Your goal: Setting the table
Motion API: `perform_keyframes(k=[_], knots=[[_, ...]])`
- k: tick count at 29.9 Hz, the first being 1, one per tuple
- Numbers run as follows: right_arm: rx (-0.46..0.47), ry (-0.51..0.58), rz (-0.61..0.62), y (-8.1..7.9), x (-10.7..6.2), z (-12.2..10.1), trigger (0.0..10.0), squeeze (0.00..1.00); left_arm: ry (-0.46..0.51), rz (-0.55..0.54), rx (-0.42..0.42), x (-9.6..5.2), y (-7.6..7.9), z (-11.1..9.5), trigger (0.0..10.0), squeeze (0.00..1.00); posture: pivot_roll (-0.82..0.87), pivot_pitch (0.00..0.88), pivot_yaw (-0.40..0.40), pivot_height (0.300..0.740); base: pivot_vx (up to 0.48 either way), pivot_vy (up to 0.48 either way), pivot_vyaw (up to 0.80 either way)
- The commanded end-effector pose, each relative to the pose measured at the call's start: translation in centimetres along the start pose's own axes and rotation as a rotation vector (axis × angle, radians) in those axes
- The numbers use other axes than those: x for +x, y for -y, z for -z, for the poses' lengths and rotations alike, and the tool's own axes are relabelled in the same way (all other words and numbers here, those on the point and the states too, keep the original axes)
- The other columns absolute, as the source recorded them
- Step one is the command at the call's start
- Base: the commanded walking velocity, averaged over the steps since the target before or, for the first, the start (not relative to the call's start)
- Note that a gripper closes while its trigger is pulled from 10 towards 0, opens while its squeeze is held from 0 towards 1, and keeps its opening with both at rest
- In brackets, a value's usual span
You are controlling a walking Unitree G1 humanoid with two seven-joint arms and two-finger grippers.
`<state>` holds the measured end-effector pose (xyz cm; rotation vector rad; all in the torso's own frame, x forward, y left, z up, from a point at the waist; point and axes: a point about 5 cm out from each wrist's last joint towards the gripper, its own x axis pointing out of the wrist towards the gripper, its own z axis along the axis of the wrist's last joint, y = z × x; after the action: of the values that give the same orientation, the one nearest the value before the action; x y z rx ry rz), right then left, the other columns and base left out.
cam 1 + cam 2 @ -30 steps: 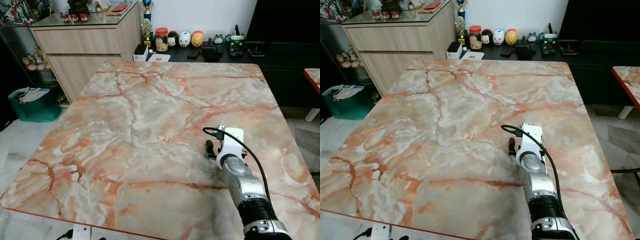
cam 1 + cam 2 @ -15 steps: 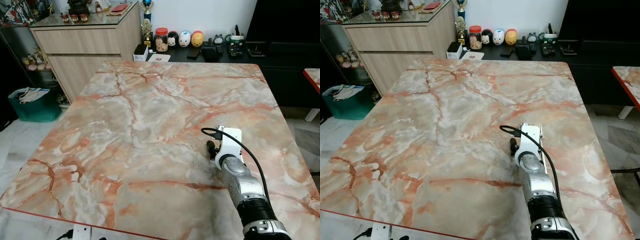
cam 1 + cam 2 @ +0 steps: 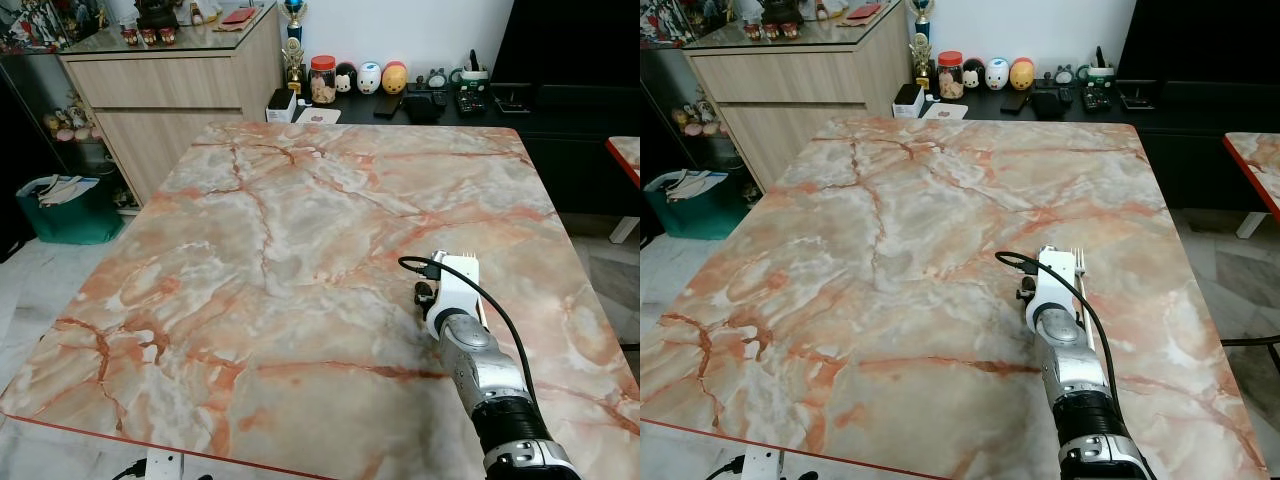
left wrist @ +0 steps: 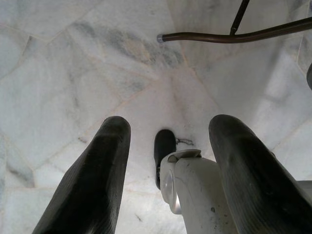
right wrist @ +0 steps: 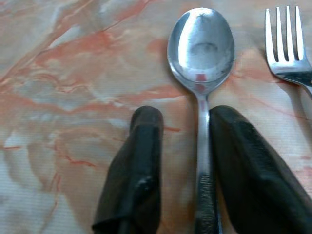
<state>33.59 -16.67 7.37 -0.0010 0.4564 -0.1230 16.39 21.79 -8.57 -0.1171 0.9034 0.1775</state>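
Right gripper [image 5: 183,168] edges left since earlier frames; fingers part-open, straddling spoon [image 5: 201,48] flat on table [image 3: 250,250], beside fork [image 5: 287,44]. Placement looks still under way. Left gripper [image 4: 168,161] idle, open, empty.

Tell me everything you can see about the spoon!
The spoon is shiny silver metal with an oval bowl facing up and a thin handle. It lies flat on the marble table, beside a fork. Its handle runs between the right gripper's two black fingers, close against one; the fingers stand slightly apart.
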Motion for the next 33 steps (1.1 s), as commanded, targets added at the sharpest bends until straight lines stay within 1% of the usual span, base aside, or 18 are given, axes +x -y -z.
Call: perform_keyframes(k=[1, 19, 26, 28, 29, 30, 31, 32, 33], knots=[[-0.004, -0.042, -0.014, -0.4, 0.0, 0.9, 0.0, 0.0, -0.018, -0.005, 0.011, -0.1, -0.3, 0.4, 10.0, 0.0, -0.09, 0.0, 0.055, 0.74, 0.0, 0.0, 0.0], [-0.006, -0.038, -0.052, -1.1, 0.0, 0.9, 0.0, 0.0, -0.014, -0.004, 0.009, -0.1, -0.2, 0.4, 10.0, 0.0, -0.09, 0.0, 0.054, 0.74, 0.0, 0.0, 0.0], [-0.006, -0.02, -0.077, -1.5, 0.0, 0.7, 0.0, 0.0, -0.014, -0.002, 0.009, -0.1, -0.2, 0.4, 10.0, 0.0, -0.09, 0.0, 0.054, 0.74, 0.0, 0.0, 0.0], [-0.064, 0.006, -0.109, -2.0, -0.1, 0.4, 0.0, 0.0, -0.015, -0.002, 0.011, -0.1, -0.2, 0.4, 10.0, 0.0, -0.09, 0.0, 0.054, 0.74, 0.0, 0.0, 0.0], [-0.084, 0.022, -0.105, -2.0, -0.1, 0.3, 9.5, 0.0, -0.015, -0.002, 0.012, -0.1, -0.2, 0.4, 10.0, 0.0, -0.09, 0.0, 0.053, 0.74, 0.0, 0.0, 0.0], [-0.088, 0.047, -0.098, -2.0, -0.2, 0.2, 10.0, 0.0, -0.016, -0.002, 0.011, -0.1, -0.2, 0.4, 10.0, 0.0, -0.09, 0.0, 0.053, 0.74, 0.0, 0.0, 0.0], [-0.073, 0.07, -0.099, -2.0, -0.2, -0.1, 10.0, 0.0, -0.017, -0.003, 0.011, -0.1, -0.2, 0.4, 10.0, 0.0, -0.09, 0.0, 0.053, 0.74, 0.0, 0.0, 0.0], [-0.073, 0.07, -0.099, -2.0, -0.2, -0.1, 10.0, 0.0, -0.017, -0.003, 0.011, -0.1, -0.2, 0.4, 10.0, 0.0, -0.09, 0.0, 0.053, 0.74, 0.0, 0.0, 0.0], [-0.031, 0.166, -0.091, -1.9, -0.5, -1.2, 10.0, 0.0, -0.017, -0.002, 0.01, -0.1, -0.2, 0.4, 10.0, 0.0, -0.08, 0.0, 0.05, 0.74, 0.0, 0.0, 0.0]])
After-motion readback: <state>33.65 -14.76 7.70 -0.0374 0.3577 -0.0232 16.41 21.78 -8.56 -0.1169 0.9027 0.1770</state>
